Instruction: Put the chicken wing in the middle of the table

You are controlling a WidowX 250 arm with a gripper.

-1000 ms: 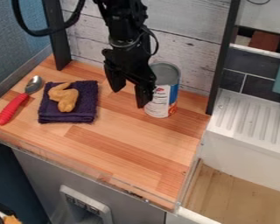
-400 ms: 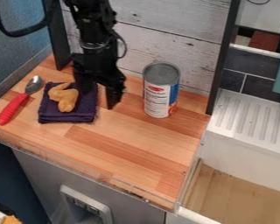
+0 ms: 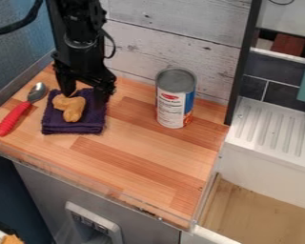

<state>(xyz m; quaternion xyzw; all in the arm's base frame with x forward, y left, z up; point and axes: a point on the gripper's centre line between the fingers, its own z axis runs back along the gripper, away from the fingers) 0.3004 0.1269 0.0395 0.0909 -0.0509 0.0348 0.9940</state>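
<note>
My gripper (image 3: 85, 99) hangs at the upper left, its two fingers apart and nothing held between them. Just below and between the fingertips lies the tan chicken wing (image 3: 72, 108), on a folded dark purple cloth (image 3: 74, 127). One finger covers part of the wing's upper end, and the other comes down over the cloth's right side. Whether either finger touches the wing or cloth, I cannot tell. The wooden table (image 3: 139, 157) spreads out to the right of the cloth and in front of it.
A spoon with a red handle (image 3: 14, 118) lies left of the cloth. Toward the back right stands an upright can (image 3: 175, 98). Beyond the table's right edge is a white sink (image 3: 269, 164); a plank wall (image 3: 180, 38) rises behind.
From beside the can, my gripper has moved left to the chicken wing and cloth. The wing, cloth, spoon and can are where they were.
</note>
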